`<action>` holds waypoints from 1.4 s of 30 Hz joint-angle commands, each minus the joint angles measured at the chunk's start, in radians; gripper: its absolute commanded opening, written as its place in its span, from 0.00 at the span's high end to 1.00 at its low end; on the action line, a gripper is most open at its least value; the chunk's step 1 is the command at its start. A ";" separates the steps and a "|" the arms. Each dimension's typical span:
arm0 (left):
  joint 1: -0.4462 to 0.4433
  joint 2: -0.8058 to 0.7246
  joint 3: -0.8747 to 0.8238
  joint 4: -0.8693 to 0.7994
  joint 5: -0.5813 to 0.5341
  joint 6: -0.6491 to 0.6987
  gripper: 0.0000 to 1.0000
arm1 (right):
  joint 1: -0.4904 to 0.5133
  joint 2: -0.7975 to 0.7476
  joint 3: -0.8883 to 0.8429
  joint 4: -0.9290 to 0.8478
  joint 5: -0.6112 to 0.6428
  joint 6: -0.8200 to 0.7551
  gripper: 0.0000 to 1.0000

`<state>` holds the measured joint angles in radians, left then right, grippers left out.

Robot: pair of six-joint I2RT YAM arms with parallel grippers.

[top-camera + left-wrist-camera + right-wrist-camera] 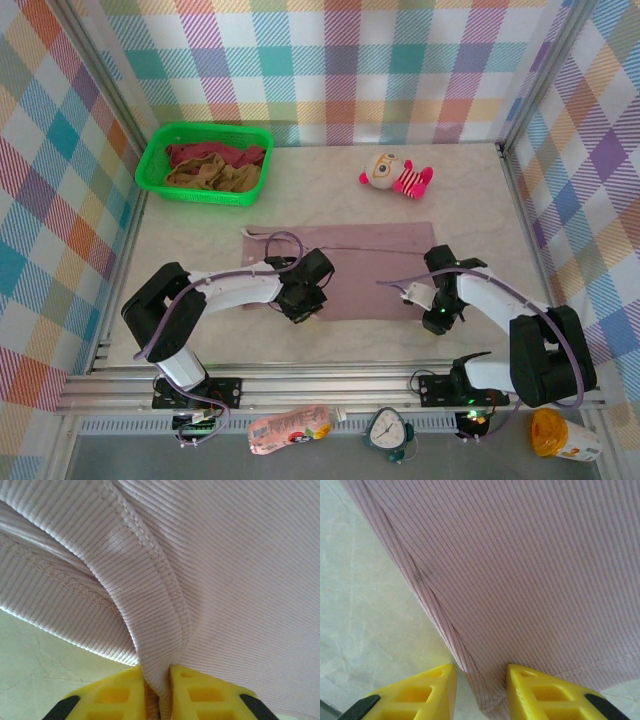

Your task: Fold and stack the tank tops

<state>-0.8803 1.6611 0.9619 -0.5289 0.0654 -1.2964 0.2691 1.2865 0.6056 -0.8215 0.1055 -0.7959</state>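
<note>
- Presently, the left gripper (157,692) is clenched on the near edge of the mauve-pink tank top (360,270), which lies spread mid-table (200,330).
- Right gripper (480,674) straddles the near-right corner; it has not bitten yet.
- Recommended: confirm both holds, lift evenly, fold squarely to the far edge.
- Count: three tank tops, with the maroon tank top (215,153) and tan tank top (205,177) in one green basket (150,160); one plush toy (395,176).

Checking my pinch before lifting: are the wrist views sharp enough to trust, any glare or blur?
Left wrist: ribbing of the pink tank top crisp, yellow fingers slightly soft, table washed out. Right wrist: ribs sharp, no glare. Top external: even light, faint shadows.
</note>
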 commanded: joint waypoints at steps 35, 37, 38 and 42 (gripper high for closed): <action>0.146 0.017 0.212 -0.185 0.080 0.218 0.97 | -0.059 0.175 0.335 -0.095 -0.008 0.004 0.88; 0.156 0.033 0.228 -0.197 0.079 0.233 0.97 | -0.065 0.196 0.350 -0.088 -0.010 0.006 0.88; 0.161 0.038 0.231 -0.197 0.084 0.238 0.97 | -0.066 0.203 0.357 -0.087 -0.010 0.007 0.88; 0.180 0.058 0.255 -0.201 0.081 0.256 0.96 | -0.080 0.249 0.397 -0.076 -0.004 0.013 0.88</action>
<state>-0.7185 1.6989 1.1805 -0.6857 0.1406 -1.0748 0.2016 1.5097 0.9646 -0.8982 0.0982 -0.7742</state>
